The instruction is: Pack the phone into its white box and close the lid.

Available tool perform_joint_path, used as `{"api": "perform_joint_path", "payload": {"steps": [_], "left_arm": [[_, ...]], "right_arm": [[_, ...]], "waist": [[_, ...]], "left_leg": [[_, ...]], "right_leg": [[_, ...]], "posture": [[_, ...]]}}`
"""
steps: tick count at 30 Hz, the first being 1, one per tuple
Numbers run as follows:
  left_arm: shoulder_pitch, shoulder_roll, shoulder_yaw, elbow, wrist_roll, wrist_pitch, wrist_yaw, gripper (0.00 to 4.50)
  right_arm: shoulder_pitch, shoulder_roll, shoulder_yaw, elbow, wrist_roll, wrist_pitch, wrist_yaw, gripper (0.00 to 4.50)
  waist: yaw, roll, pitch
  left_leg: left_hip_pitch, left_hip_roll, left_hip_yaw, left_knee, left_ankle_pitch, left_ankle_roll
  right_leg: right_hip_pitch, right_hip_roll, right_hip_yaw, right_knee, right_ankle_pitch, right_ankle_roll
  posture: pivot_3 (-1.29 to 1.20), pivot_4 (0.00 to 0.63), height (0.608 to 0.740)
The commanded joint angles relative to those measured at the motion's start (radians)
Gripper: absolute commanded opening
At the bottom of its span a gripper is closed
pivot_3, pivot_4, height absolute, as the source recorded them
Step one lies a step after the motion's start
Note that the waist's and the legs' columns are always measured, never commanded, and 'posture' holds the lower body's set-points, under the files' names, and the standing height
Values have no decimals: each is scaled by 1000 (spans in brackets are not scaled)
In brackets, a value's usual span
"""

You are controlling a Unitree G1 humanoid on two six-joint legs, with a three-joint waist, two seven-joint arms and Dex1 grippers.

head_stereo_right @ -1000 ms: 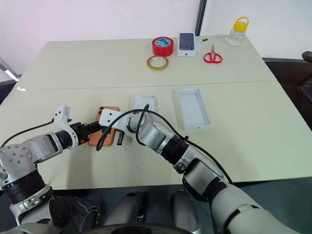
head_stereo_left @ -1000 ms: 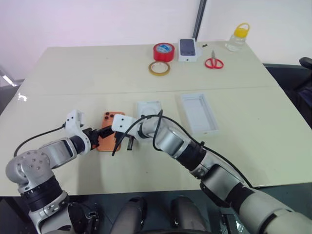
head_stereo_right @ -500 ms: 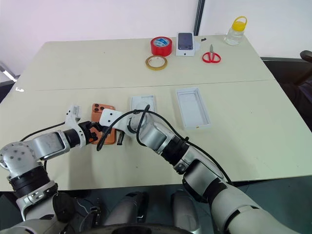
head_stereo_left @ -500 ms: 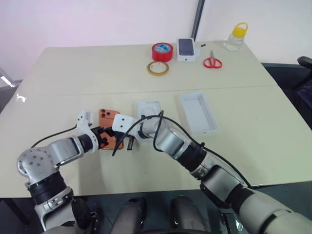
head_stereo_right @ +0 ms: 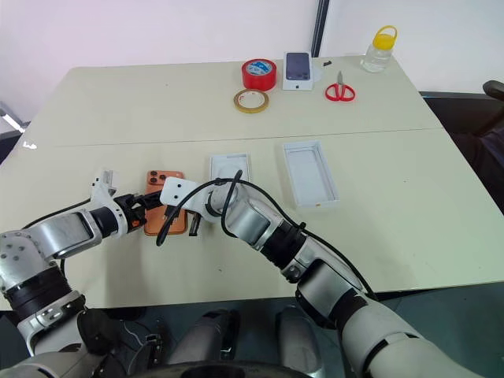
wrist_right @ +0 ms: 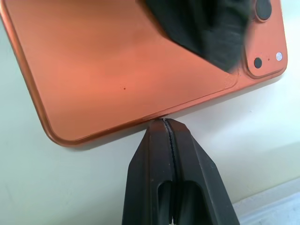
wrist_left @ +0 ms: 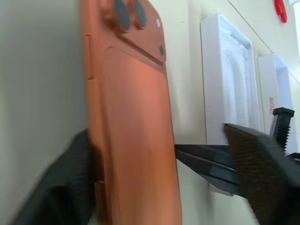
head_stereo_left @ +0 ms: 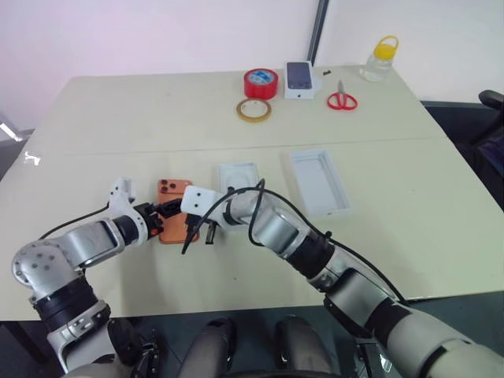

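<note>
Head view: phone (head_stereo_left: 174, 211) flat on table (head_stereo_left: 157, 118), back up, left of centre; long axis toward the frame top, lenses at the far end. Left gripper (head_stereo_left: 167, 213) straddling the phone's near half, fingers parted. Right gripper (head_stereo_left: 206, 233) at the phone's right edge. White tray just to the phone's right.

Left wrist view: one finger (wrist_left: 61, 183) against the phone's long edge, the other clear of the opposite edge.

Right wrist view: fingers (wrist_right: 154, 154) pressed together, tips touching the phone's long edge.
</note>
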Motion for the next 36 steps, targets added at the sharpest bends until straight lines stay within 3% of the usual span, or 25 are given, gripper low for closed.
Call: {"api": "perform_joint_path", "payload": {"steps": [1, 6, 11, 17, 18, 25, 31, 36], "left_arm": [[3, -7, 21, -16, -63, 9, 34, 3178], [16, -38, 52, -6, -148, -10, 113, 3178], [77, -38, 0, 2, -353, -119, 240, 3178], [173, 48, -140, -2, -580, -302, 357, 335], [187, 65, -164, -6, -613, -332, 365, 81], [254, 135, -281, -40, -768, -542, 398, 81], [228, 151, -283, -61, -774, -632, 366, 81], [155, 162, -339, -62, -774, -655, 348, 81]], "right_arm": [[-10, 2, -17, -80, 1, -7, 9, 0], [-10, -22, -41, -145, 13, 16, 24, 0], [-3, -56, -63, -202, 21, 37, 33, 0], [8, -82, -70, -235, 22, 48, 32, 0], [11, -84, -70, -240, 22, 49, 32, 0], [20, -102, -75, -275, 22, 58, 35, 0], [6, -156, -162, -357, 75, 86, 67, 0], [34, -276, -258, -433, 144, 5, 135, 0]], "waist": [[1, 0, 0], [1, 0, 0], [1, 0, 0], [3, -1, 0], [2, -1, 0], [3, -1, 0], [7, -1, 0], [19, -1, 0]], "left_leg": [[0, 0, 0, 0, 0, 0], [0, 0, 0, 0, 0, 0], [-1, 0, 0, 0, 0, 0], [-1, 0, 0, 0, 0, 0], [-1, 0, 0, 0, 0, 0], [0, 0, 1, -1, 0, 0], [-1, 0, 1, -1, 0, 0], [-1, 0, 1, -1, 0, 0]], "right_leg": [[0, 0, 0, 0, 0, 0], [0, 0, 0, 0, 0, 0], [0, 0, 0, 0, 0, 0], [0, 0, 0, 0, 0, 0], [0, 0, 0, 0, 0, 0], [0, 0, 2, 0, 0, 0], [0, 0, 2, -1, 0, 0], [1, 0, 2, -2, 0, 0]], "posture": [[0, 150, 740], [0, 150, 740], [0, 150, 740], [0, 150, 740], [0, 150, 740], [0, 150, 740], [0, 150, 740], [0, 150, 740]]}}
